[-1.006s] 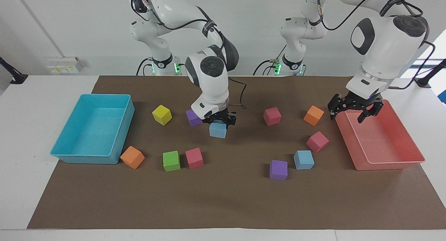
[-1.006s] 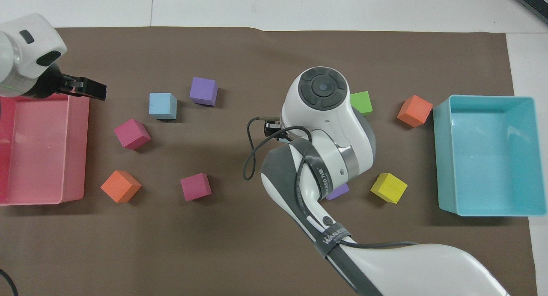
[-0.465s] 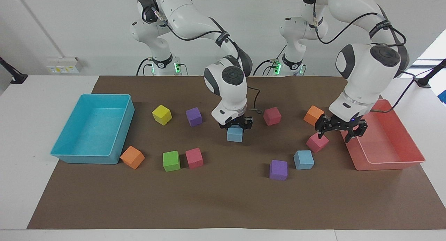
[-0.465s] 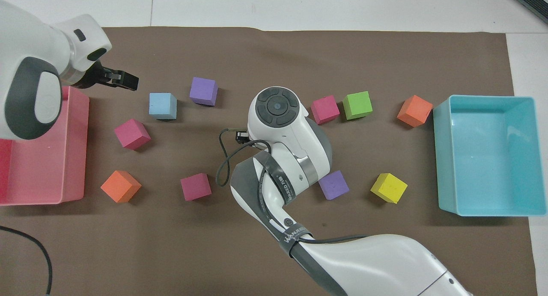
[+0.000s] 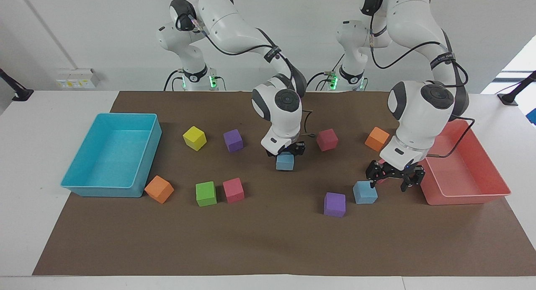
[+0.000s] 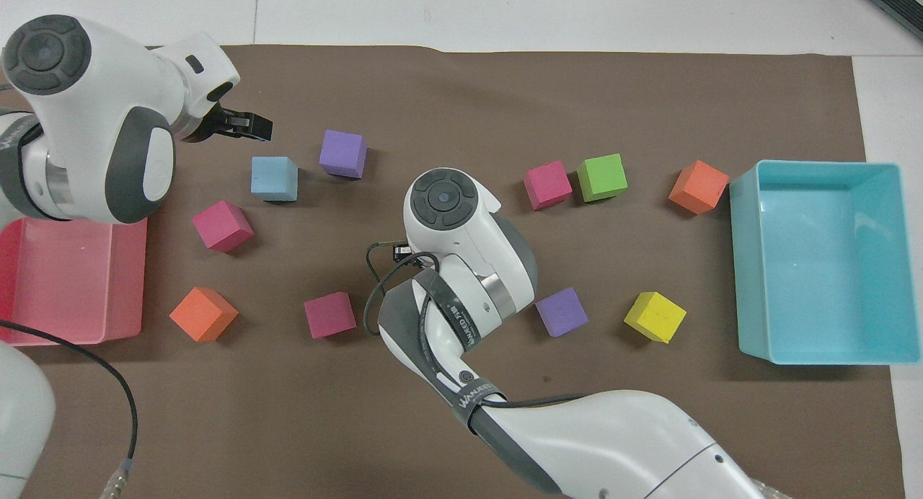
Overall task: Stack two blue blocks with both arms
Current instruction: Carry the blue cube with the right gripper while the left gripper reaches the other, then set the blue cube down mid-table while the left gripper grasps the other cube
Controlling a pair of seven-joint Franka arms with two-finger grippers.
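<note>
held block: a blue block [image 5: 284, 161] is in the right gripper [image 5: 286, 152], on or just above the middle of the mat [image 5: 268, 248]; in the overhead view the arm's wrist hides both.
right gripper: closed on the block's two side faces, near its top, so most of the cube is below the fingertips.
second block: the other blue block [image 5: 364, 192] sits flat on the mat toward the left arm's end, just beside a purple cube [image 5: 335, 204] and near the red tray [image 5: 494, 185].
left gripper: the left gripper [image 5: 395, 177] hangs high and spread wide, empty, over the mat between this block and the tray; one fingertip looks close to the block's upper corner, but does not touch it.
handling: both look like matte foam, so likely very light, a little squashy and grippy rather than slick; nothing fragile.
where to hold: two opposite flat faces, fingers square to them and around mid-height; a hard squeeze may dent the foam and tilt the cube.
stacking risk: a light cube can cling to a fingertip on release or get nudged off, so it needs flat, centred seating before the fingers part.
</note>
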